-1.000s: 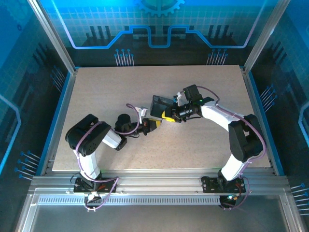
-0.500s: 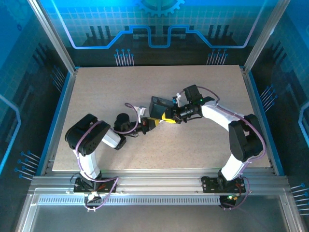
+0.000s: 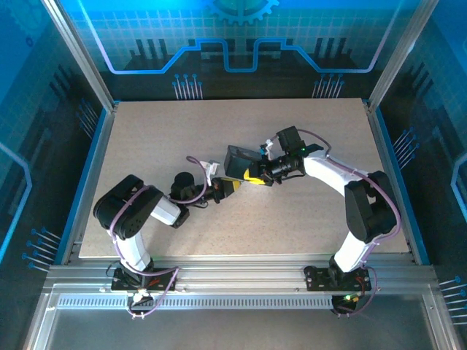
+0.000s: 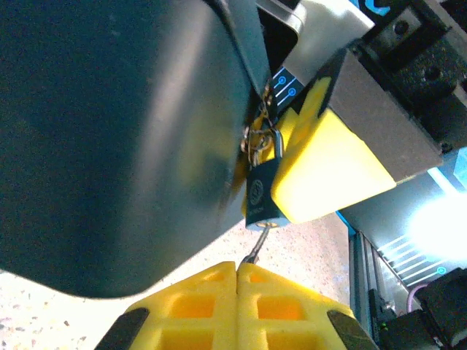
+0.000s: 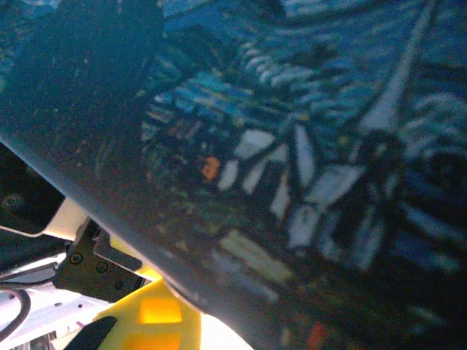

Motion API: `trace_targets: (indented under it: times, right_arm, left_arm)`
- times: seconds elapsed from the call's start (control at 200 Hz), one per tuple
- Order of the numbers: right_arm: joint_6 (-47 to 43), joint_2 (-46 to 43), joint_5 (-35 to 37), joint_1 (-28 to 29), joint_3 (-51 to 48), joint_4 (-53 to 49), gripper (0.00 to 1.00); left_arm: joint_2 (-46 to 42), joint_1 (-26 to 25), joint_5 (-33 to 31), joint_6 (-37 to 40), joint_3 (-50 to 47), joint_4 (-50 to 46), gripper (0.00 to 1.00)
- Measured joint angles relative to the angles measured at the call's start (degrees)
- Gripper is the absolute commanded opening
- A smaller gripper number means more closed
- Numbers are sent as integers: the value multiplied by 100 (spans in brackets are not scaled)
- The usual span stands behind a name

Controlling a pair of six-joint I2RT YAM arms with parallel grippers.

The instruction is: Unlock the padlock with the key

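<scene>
**Key meets padlock at the middle of the tabletop**

Seen from above, two robot arms reach toward each other over the middle of a speckled beige tabletop. Between them is a dark-blue tin, tilted up on edge.

The left end effector points at the tin from the near left. In the left wrist view its two yellow fingers are pressed together, with a thin seam between them. A slim dark-grey key pokes out from their tips, so this end effector grips the key. The key slants up and to the right, and its far end touches the underside of the padlock.

The padlock is small, with a dark bluish body and a thin silvery shackle. It hangs at the edge of the tin, with the tin's plain dark side on its left. A yellow finger of the right arm lies against its right side.

The right end effector sits at the tin's near right edge. Its wrist view shows the tin's swirling painted face very close and one yellow finger below it. These fingers are nearly closed.
</scene>
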Motion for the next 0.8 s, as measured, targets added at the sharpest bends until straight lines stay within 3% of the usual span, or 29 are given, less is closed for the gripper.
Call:
trace_targets:
  times: [0.8]
  right_arm:
    - [293, 136, -170, 4, 0, 11, 0]
  left_arm:
    - [-101, -319, -424, 444, -391, 225, 0]
